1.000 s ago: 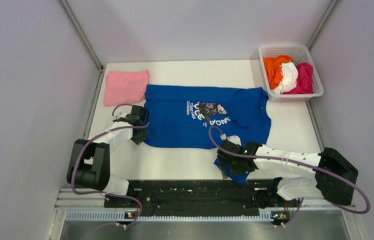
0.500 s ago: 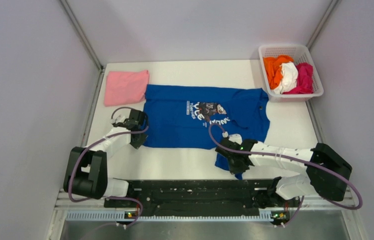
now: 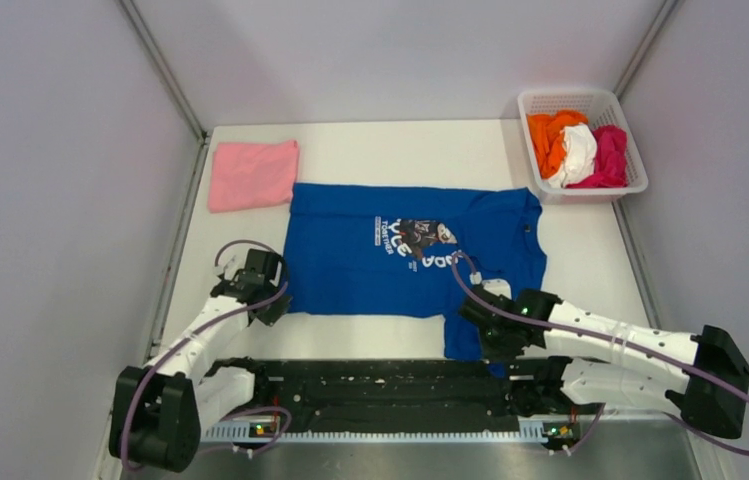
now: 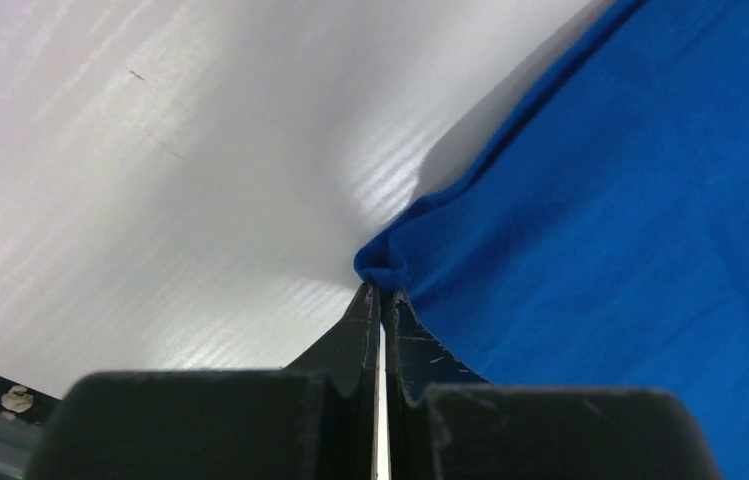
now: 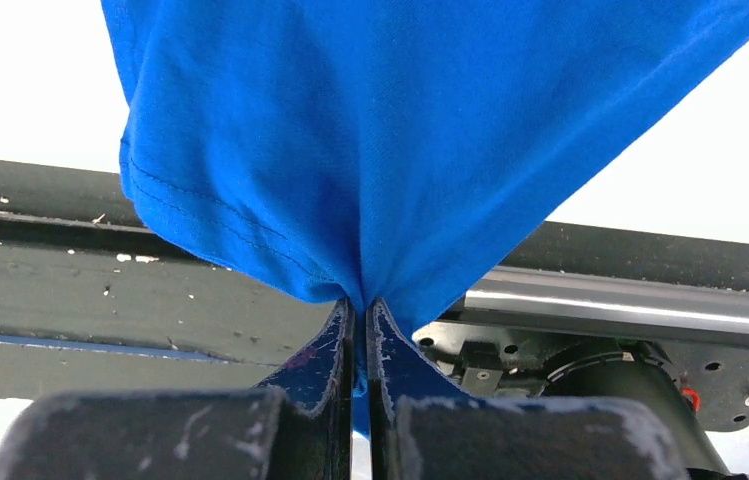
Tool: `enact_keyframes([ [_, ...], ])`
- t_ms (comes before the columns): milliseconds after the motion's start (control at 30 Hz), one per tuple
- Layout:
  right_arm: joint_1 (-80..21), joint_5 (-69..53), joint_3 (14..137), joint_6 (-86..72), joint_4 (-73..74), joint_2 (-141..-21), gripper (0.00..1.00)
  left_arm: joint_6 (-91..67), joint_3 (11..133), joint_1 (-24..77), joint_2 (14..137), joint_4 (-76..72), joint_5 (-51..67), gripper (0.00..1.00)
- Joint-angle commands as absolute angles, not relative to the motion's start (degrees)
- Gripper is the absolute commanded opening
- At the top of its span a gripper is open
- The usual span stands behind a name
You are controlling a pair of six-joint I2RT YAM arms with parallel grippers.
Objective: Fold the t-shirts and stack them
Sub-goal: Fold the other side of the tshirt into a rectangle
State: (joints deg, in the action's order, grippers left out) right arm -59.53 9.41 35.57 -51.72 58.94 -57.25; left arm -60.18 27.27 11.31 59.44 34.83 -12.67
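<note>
White walls close in the white bench (image 3: 400,140) on three sides, and a black rail (image 3: 390,385) runs along its near edge by the arm bases. A blue t-shirt (image 3: 400,250) lies spread flat across the middle of the bench, print side up, with its collar toward the right edge and its hem toward the left.

The left gripper (image 4: 382,292) is clenched on the near-left corner of the hem; a small bunch of blue cloth is pinched between its closed tips, low over the bench. The right gripper (image 5: 360,305) is clamped on the blue t-shirt's near-right part, which looks like a sleeve. That cloth is drawn into a point between the tips and sits at the near edge, over the black rail.

A pink t-shirt (image 3: 252,175) lies folded at the far left corner, just beside the blue one; whether they touch cannot be told. A white lattice basket (image 3: 590,194) stands at the far right corner. It holds an orange t-shirt (image 3: 550,135), a white t-shirt (image 3: 580,150) and a magenta t-shirt (image 3: 610,155), all crumpled together.
</note>
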Motion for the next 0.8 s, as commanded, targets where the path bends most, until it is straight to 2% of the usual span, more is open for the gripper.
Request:
enact_keyframes([
  [0,-60.2,11.1,38.4,-51.7,59.0,-57.2,0.0,-60.3,27.9,11.6,55.9,34.7,-9.4,0.0],
  [100,-58.7,14.2,41.7,-50.0,58.9,-59.0,0.0,-58.7,31.1,11.5,56.3,34.0,-8.9,0.0],
  [367,-46.2,16.3,49.9,-37.8,51.2,-61.3,0.0,-57.0,39.5,11.4,65.4,28.1,-8.7,0.0],
  [767,-29.4,16.4,60.8,-25.5,39.2,-69.8,0.0,-55.7,53.0,9.3,76.7,27.7,-18.7,0.0],
])
